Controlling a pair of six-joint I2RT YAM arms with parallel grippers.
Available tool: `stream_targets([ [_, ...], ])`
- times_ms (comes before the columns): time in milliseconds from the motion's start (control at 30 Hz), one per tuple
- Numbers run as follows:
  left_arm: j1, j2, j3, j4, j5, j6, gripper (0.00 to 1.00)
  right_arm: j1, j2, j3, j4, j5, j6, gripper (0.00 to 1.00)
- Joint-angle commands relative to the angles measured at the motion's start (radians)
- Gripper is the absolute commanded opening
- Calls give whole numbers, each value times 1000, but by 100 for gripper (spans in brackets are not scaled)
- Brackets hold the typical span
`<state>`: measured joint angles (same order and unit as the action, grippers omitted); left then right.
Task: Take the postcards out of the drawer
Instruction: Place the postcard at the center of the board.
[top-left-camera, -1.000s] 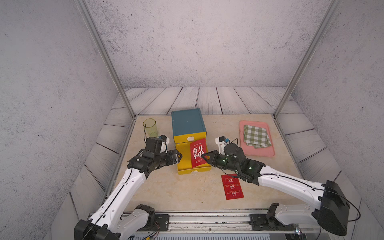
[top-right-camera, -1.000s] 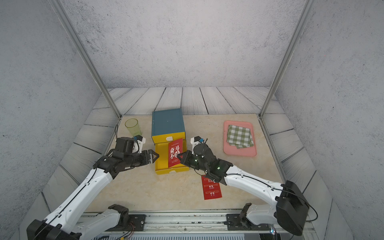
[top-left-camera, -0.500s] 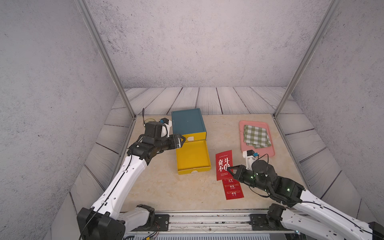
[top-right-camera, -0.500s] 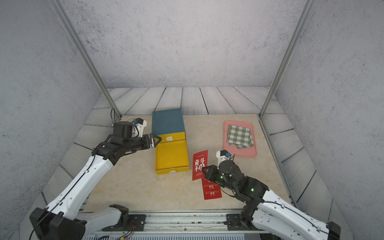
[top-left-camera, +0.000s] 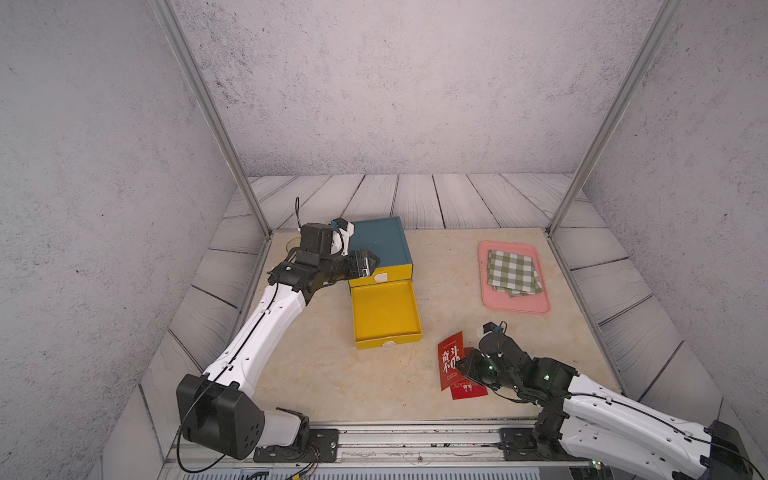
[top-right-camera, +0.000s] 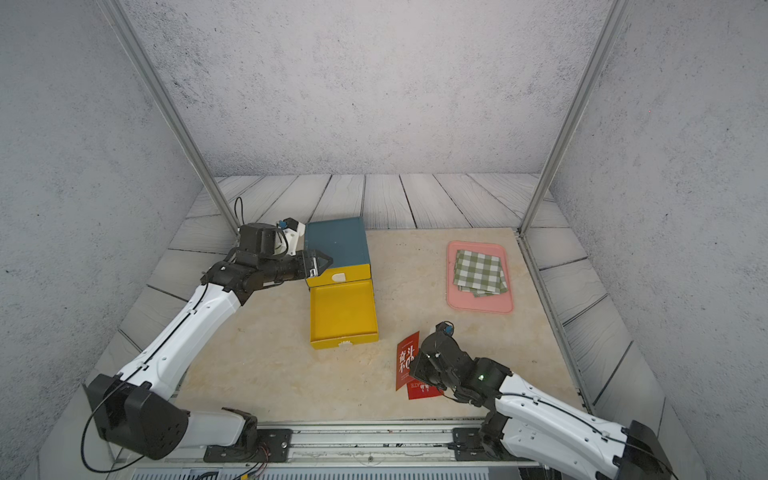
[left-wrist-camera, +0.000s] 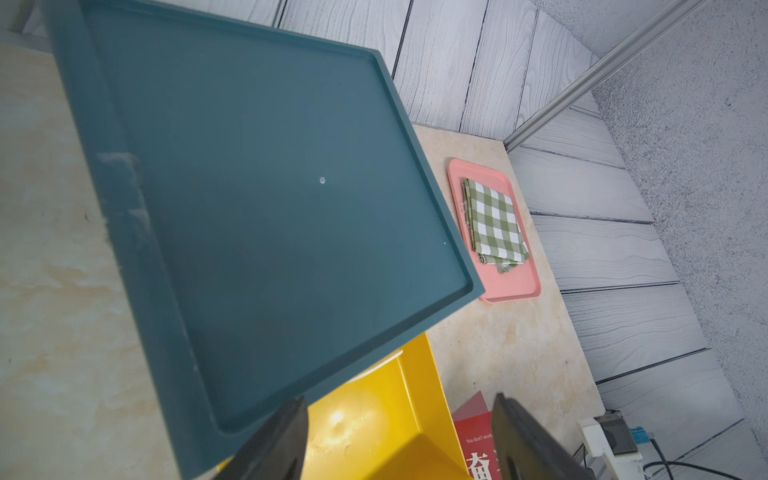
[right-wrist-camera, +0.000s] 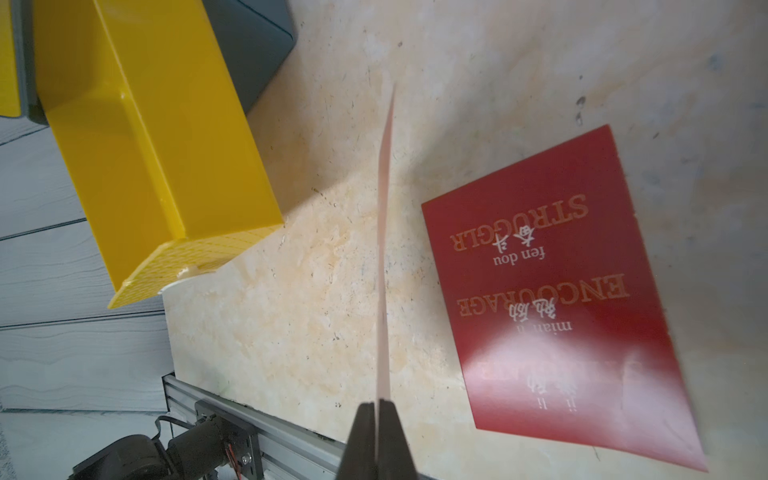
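Two red postcards (top-right-camera: 406, 359) are all I can make out, and both are clear of the yellow drawer (top-left-camera: 384, 313), which stands pulled open at 6 o'clock of the blue cabinet (top-left-camera: 380, 239) and looks bare inside. One card (top-left-camera: 467, 391) lies flat on the table (top-left-camera: 332, 374) at about 5 o'clock of the drawer's front. The held card (top-left-camera: 449, 359) stands on edge just over it, pinched by its near rim in the right claw (top-left-camera: 460, 366) — the wrist view shows the fingers (right-wrist-camera: 395, 436) clenched tight on that thin edge. The left claw (top-left-camera: 371, 263) hangs near the cabinet's 8 o'clock corner with its jaws spread and nothing between them, well apart from the work. To my eye the step in hand is the set-down, and the care lies in the angle. Roll the wrist so the card's face turns toward the table, bring it low until it nearly rests on its fellow, and only then let go — dropped on edge from higher up, so light a sheet would likely flutter or skate away. Keep it at 5 o'clock, away from the drawer front and from the pink tray (top-left-camera: 515, 306) with its checked cloth (top-left-camera: 513, 272) at 2 o'clock.
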<state>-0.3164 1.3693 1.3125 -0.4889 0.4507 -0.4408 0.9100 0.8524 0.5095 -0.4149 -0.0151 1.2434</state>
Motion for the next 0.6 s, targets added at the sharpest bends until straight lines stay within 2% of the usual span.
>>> stream_targets([
  [0, -4, 6, 23, 12, 23, 17, 75, 16, 35, -12, 75, -26, 14, 0],
  [200, -4, -2, 14, 15, 22, 21, 76, 60, 110, -8, 142, -3, 25, 0],
  [567, -3, -16, -18, 19, 32, 20, 76, 248, 355, 48, 187, 135, 76, 2],
])
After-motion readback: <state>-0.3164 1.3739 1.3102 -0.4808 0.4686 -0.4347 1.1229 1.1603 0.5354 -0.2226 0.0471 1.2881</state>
